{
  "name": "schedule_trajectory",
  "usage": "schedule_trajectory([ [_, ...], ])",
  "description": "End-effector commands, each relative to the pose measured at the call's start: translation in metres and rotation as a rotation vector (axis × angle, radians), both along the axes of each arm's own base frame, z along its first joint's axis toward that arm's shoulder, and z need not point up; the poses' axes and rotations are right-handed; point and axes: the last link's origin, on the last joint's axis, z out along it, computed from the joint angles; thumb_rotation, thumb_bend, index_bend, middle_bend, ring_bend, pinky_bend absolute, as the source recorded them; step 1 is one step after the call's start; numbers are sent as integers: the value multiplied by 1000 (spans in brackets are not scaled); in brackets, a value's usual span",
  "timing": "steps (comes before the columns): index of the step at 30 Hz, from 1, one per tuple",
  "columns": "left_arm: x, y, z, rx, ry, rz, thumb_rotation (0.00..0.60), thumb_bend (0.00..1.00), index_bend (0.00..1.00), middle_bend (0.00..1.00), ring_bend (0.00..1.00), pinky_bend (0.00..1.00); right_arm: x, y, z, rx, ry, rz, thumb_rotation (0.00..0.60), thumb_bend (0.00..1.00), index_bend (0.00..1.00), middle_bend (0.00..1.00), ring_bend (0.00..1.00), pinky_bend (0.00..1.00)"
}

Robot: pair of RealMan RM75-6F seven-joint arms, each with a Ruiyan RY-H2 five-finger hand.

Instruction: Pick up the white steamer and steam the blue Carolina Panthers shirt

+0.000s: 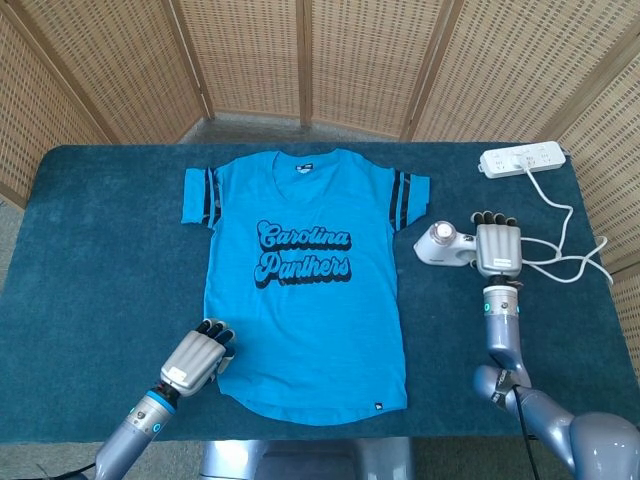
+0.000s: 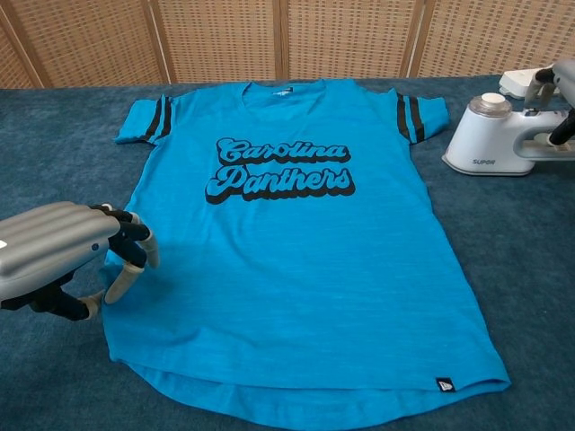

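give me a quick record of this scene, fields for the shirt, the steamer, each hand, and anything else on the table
shirt: blue Carolina Panthers shirt spread flat, print up, on the table
steamer: white steamer beside the shirt's right sleeve, off the cloth
right hand: right hand closed around the steamer's handle
left hand: left hand fingers curled, at the shirt's lower left edge; contact unclear
other: white power strip at the far right corner, its cord trailing toward the steamer
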Motion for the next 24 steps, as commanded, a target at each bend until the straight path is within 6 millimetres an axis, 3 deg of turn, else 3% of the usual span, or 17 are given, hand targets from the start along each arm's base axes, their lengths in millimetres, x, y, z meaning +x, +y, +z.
schedule_trajectory([
  [1,1,0,0,-2,-3,-1,600,451,710,352,226,195,-3,-1,-1,5,3,-10,600,399,384,387,373,377],
  [14,0,-1,2,-3,-14,5,600,452,709,352,226,195,-6,-6,-9,48,33,-30,600,403,406,422,397,416],
  [24,-2,-1,3,-2,-19,11,600,452,709,352,226,195,1,-8,-9,12,22,7,600,395,600,620,618,609],
])
